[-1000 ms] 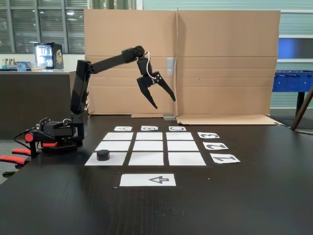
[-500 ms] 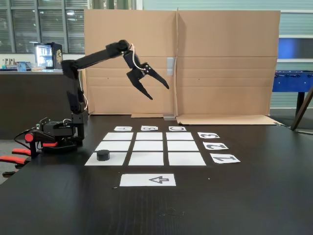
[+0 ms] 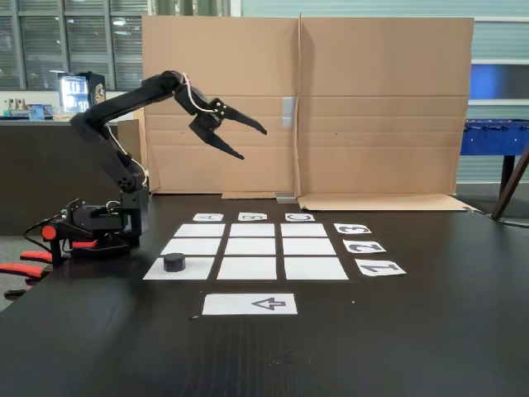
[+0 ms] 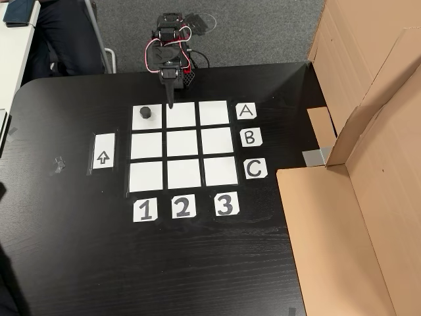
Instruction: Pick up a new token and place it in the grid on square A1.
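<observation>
Apparently near done: small matte black puck token (image 3: 174, 262) sits on blank white paper corner cell, square A1 (image 4: 139, 122), in line with "A" card (image 4: 246, 111) and "1" card (image 4: 145, 210). Token lies wholly inside cell, slightly toward one side. Rest of 3x3 white paper grid (image 3: 252, 246) bare. Black two-finger gripper (image 3: 254, 142) raised high above dark table (image 3: 413, 331), well apart from token, jaws spread wide, holding nothing. Judgement: placement complete; only arm's return to rest remains, if anything.
</observation>
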Tool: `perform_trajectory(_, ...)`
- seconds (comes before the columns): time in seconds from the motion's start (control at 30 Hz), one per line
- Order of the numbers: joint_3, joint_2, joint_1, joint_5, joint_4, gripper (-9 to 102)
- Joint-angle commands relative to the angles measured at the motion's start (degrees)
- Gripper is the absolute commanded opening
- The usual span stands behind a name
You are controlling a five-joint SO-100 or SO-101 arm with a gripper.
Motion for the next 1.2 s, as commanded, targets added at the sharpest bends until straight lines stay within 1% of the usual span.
perform_trajectory(0.0,2.29,5.01,0.62,-0.88,-2.29,31)
perform_trajectory(0.3,8.61,9.58,1.32,-0.97,-6.68,31)
perform_trajectory(0.6,12.04,9.23,2.11,-0.35,-10.28,31)
perform_trajectory(1.17,13.36,8.70,2.37,0.62,-11.78,31)
